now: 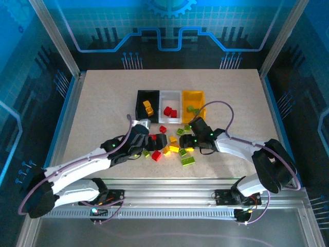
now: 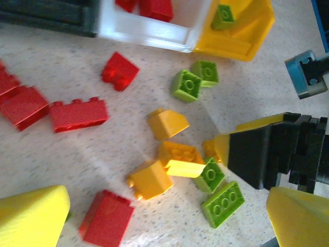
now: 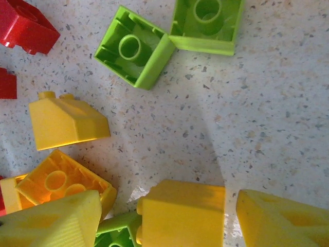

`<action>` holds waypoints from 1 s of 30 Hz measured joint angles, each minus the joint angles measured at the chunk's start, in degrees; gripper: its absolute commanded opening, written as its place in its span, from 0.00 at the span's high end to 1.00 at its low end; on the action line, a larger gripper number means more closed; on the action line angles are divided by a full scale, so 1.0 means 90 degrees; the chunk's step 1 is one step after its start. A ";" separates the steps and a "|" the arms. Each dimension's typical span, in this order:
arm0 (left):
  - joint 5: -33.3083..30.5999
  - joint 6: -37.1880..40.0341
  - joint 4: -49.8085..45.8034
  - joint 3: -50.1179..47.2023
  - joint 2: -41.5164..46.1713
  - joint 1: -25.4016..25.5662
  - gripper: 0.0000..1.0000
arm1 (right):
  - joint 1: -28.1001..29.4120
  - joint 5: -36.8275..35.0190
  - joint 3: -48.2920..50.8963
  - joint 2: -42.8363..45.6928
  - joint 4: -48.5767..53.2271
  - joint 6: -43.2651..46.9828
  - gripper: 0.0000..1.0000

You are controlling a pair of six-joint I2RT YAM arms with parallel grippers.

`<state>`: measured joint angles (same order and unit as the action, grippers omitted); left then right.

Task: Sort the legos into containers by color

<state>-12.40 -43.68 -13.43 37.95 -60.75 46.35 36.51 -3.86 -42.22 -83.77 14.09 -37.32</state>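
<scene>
Speckled tabletop (image 1: 103, 103), three bins in a row toward its far middle. Black bin (image 1: 140, 109), leftmost: two yellow-orange bricks (image 1: 148, 107) inside. White bin (image 1: 170, 99), centre: red bricks (image 1: 170, 111) inside. Yellow-orange bin (image 1: 195, 96), rightmost: two green bricks (image 1: 191, 109) inside. Loose legos (image 1: 172, 149) lie scattered on the tabletop just near of the bins, between the two arms, with reds mostly to the left, yellow-orange in the middle and lime green to the right and near side. Left claw (image 2: 167, 213): open, yellow fingers spread wide at the left of the scatter, with loose red, yellow-orange and lime green bricks between them. Right claw (image 3: 168, 208): open, low over the pile, fingers standing either side of a yellow brick (image 3: 182, 211), a gap showing on each side. Two upturned green bricks (image 3: 136, 46), corner to corner, lie just beyond its fingertips, with a sloped yellow brick (image 3: 67, 121) beside them.
</scene>
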 measured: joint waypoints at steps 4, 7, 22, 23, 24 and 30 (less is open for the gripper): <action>-0.0233 -0.0148 -0.0170 -0.0311 0.0435 0.0000 0.01 | 0.0051 -0.0097 -0.0073 -0.0143 0.0090 -0.0041 0.37; -0.0379 -0.0172 -0.0313 -0.0379 0.0542 0.0000 0.01 | 0.0068 -0.0250 -0.0075 -0.0172 0.0228 -0.0090 0.42; -0.0840 -0.0330 -0.0716 -0.0512 0.0835 -0.0012 0.01 | 0.0075 -0.0789 -0.0085 0.0661 0.0656 -0.0104 0.69; -0.0891 -0.0338 -0.0767 -0.0534 0.0874 -0.0012 0.01 | 0.0083 -0.0782 -0.0143 0.0801 0.0719 -0.0049 0.69; -0.0967 -0.0367 -0.0848 -0.0566 0.0935 -0.0012 0.01 | 0.0095 -0.0780 -0.0262 0.0884 0.0775 0.0012 0.69; -0.1341 -0.0670 -0.1350 -0.0845 0.1576 -0.0024 0.01 | 0.0289 -0.0423 -0.1994 0.0124 0.0777 0.0379 0.69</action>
<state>-24.47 -49.71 -25.58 30.35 -46.57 46.13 39.11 -7.66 -60.16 -82.65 21.08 -33.91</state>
